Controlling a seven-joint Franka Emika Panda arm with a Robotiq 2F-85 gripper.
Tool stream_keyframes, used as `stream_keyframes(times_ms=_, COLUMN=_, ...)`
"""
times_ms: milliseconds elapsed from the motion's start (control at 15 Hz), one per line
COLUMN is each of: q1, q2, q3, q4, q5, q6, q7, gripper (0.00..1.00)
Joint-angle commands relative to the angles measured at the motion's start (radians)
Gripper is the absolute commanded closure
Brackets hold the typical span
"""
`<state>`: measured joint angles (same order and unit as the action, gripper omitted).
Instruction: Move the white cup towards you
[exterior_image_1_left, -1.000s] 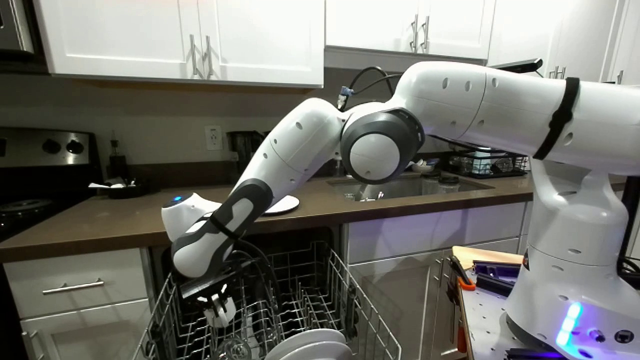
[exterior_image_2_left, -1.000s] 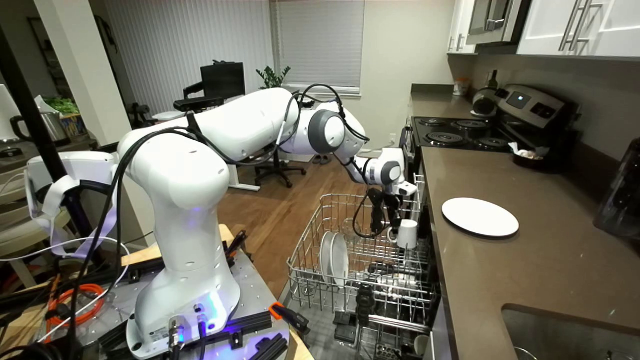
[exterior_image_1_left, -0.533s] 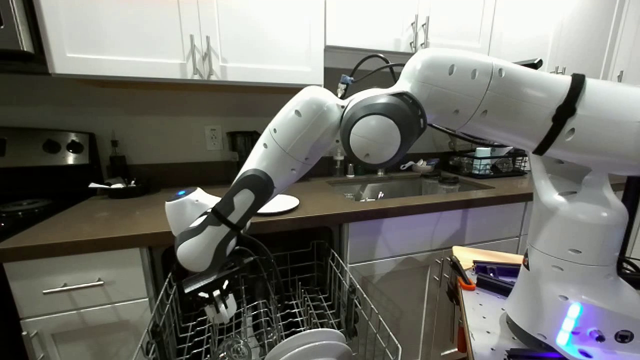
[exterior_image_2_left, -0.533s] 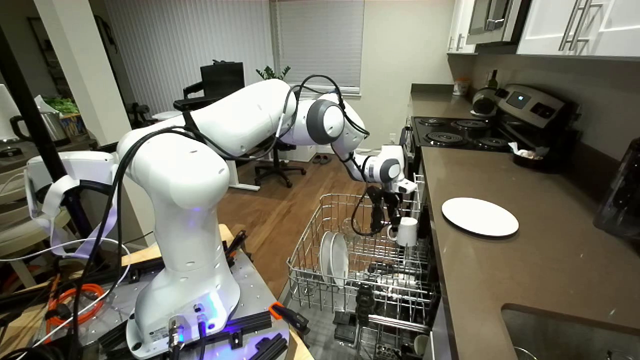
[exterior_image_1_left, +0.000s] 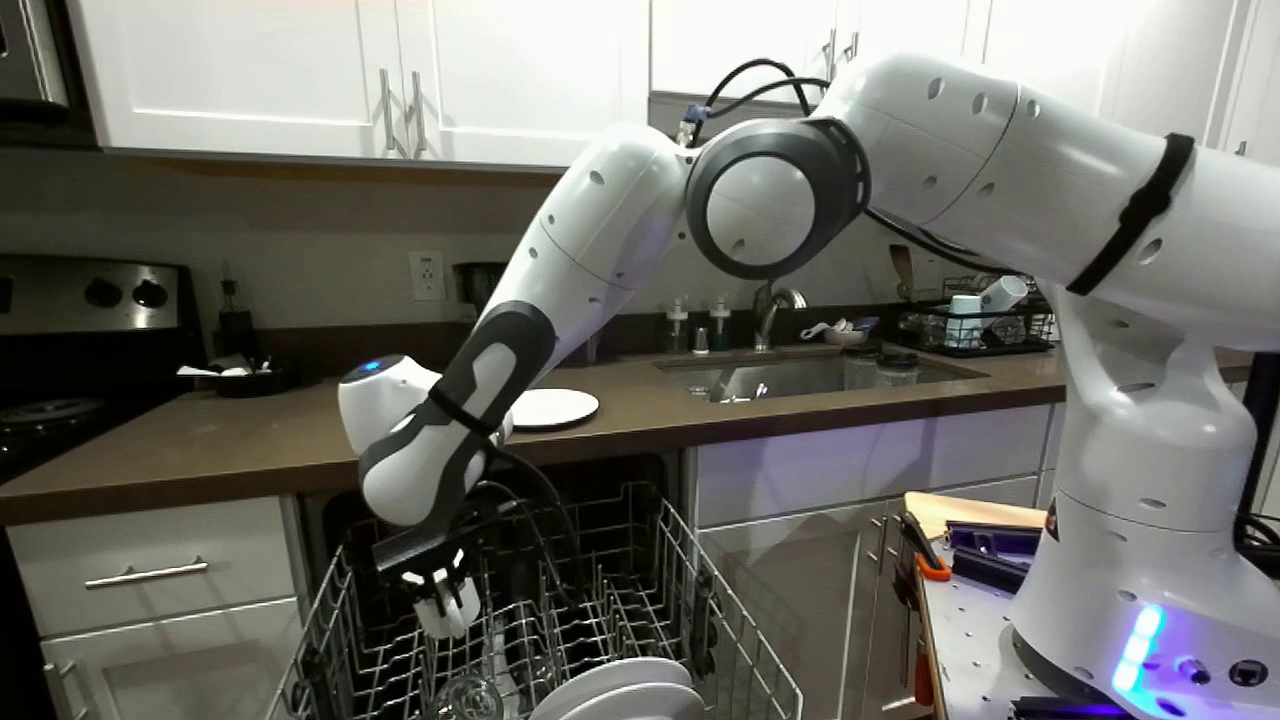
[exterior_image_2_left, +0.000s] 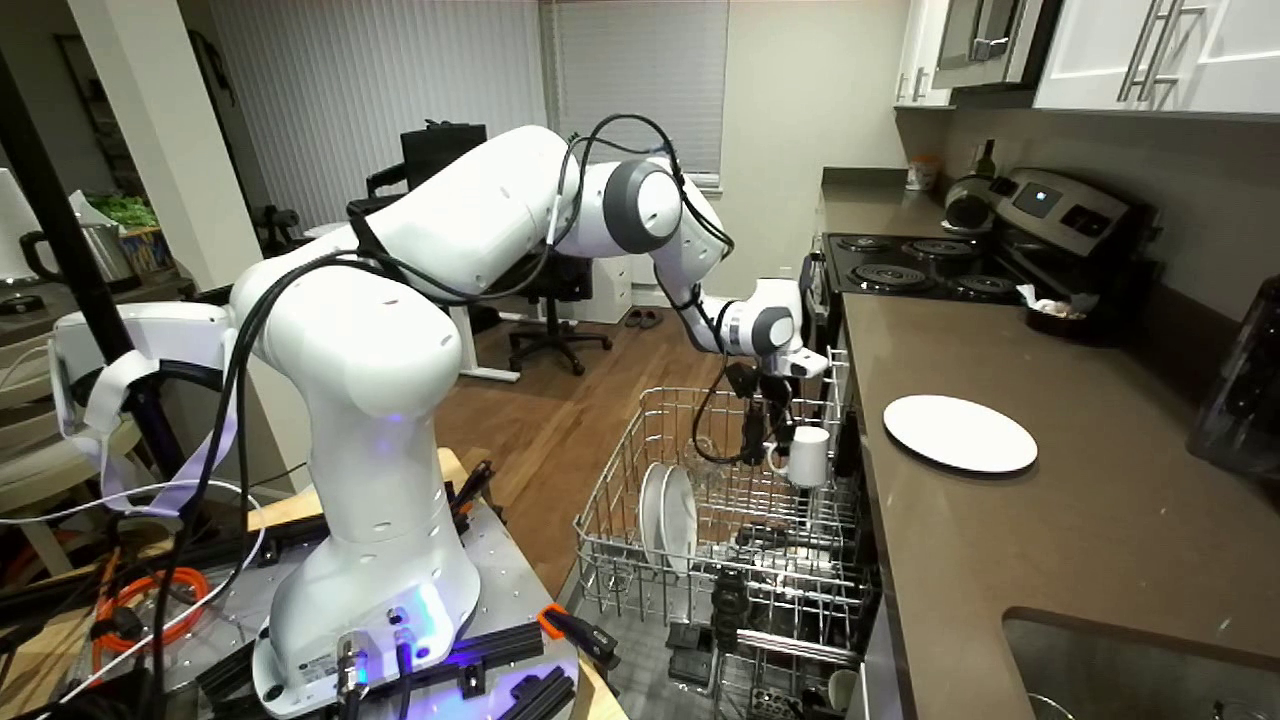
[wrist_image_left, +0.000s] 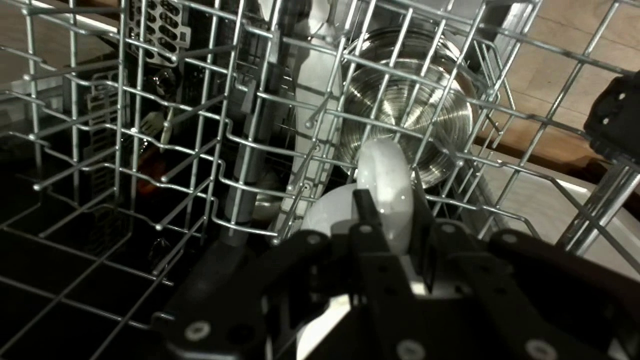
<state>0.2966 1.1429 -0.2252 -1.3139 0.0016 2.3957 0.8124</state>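
Wrist view: the gripper (wrist_image_left: 395, 212) pinches the white cup (wrist_image_left: 385, 182) by its handle, over the wires of the dish rack (wrist_image_left: 120, 100); whether cup and wires touch, I cannot tell; a round steel vessel (wrist_image_left: 395, 107) gleams below through the gaps, and wood floor (wrist_image_left: 537, 82) shows at the right.

In an exterior view, the cup is in the left part of the rack, well apart from a pair of pale plates (exterior_image_1_left: 620, 690) standing on edge in its near part; a brown countertop (exterior_image_1_left: 250, 430) runs along the far side, bearing a white plate (exterior_image_1_left: 556, 408) and, farther right, a sink (exterior_image_1_left: 800, 375) with a curved faucet (exterior_image_1_left: 780, 310); the stove (exterior_image_1_left: 95, 295) stands at the left; white cabinets (exterior_image_1_left: 250, 80) hang above, and an outlet (exterior_image_1_left: 427, 276) is set in the wall (exterior_image_1_left: 300, 240).

In an exterior view, the stove's display (exterior_image_2_left: 1040, 203) is lit, its marks too small to read; any print on a white-and-orange tub (exterior_image_2_left: 922, 172) at the far end of the countertop is too small as well; the cup is at the right side of the rack, near the countertop's edge, handle to the left; the robot's base (exterior_image_2_left: 370, 600) glows blue on a work table (exterior_image_2_left: 505, 590); farther off, an office chair (exterior_image_2_left: 560, 283) stands on the floor before pale blinds (exterior_image_2_left: 380, 90).
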Motion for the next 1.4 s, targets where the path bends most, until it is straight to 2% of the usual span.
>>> stream_keyframes(times_ms=0, q1=0.028, q2=-0.104, q3=-0.001, q4=-0.135, q5=-0.029, q6=0.032, q7=0.044, gripper=0.91)
stream_keyframes(times_ms=800, q1=0.091, q2=-0.255, q3=-0.004, q4=-0.346, q5=-0.054, q6=0.070, q7=0.128, gripper=0.91)
stream_keyframes(times_ms=1333, q1=0.121, q2=-0.342, q3=-0.022, q4=-0.586, q5=-0.045, q6=0.290, q7=0.218, gripper=0.91)
